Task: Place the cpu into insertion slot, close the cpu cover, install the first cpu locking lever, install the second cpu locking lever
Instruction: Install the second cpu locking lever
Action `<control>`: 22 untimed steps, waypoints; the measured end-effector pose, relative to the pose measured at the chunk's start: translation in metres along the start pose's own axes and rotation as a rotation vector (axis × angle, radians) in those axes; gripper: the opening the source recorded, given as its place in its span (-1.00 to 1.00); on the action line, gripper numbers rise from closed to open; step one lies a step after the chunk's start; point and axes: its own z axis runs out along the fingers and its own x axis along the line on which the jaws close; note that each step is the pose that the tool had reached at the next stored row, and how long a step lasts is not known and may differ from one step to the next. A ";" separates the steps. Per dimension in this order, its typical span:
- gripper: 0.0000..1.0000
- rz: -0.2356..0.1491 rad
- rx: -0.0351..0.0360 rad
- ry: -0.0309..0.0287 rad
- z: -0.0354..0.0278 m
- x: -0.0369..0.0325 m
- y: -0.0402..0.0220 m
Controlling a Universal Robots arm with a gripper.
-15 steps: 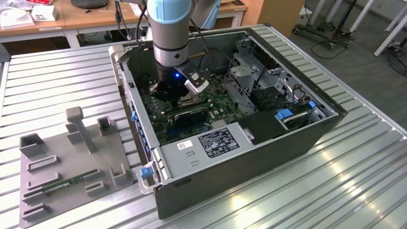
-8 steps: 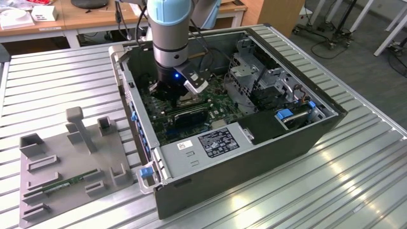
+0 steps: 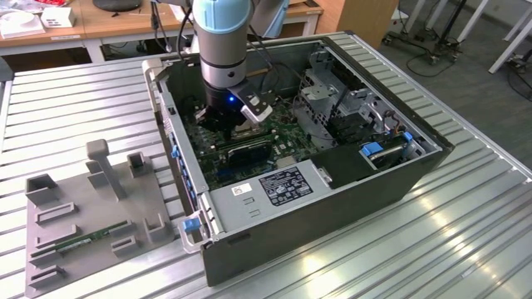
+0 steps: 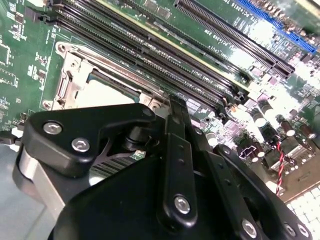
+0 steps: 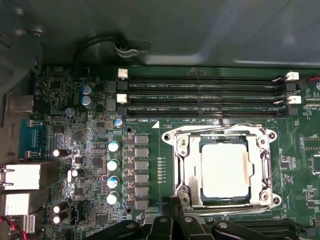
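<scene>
The cpu (image 5: 225, 170), a pale metallic square, lies flat in the insertion slot (image 5: 224, 142) on the green motherboard (image 5: 150, 105). The silver cpu cover (image 5: 186, 165) lies down around it, its window framing the chip. A thin metal lever (image 5: 215, 127) runs along the frame's edge beside the memory slots. My gripper (image 5: 175, 200) sits shut just off the socket's edge, its black fingertips together and holding nothing. In the second wrist view the gripper (image 4: 175, 100) reaches the socket's corner, with the cpu (image 4: 107, 92) partly hidden behind its links. In the exterior view the gripper (image 3: 226, 124) is down inside the open computer case (image 3: 349, 187).
Long black memory slots (image 5: 200, 97) run close beside the socket, and capacitors (image 5: 113, 170) stand on its other side. The case walls and a drive cage (image 3: 332, 106) surround the board. A grey fixture tray (image 3: 83, 212) lies on the slatted table at the exterior view's left.
</scene>
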 end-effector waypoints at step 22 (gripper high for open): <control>-0.79 0.000 0.0008 0.0006 -0.0183 -0.0008 -0.0010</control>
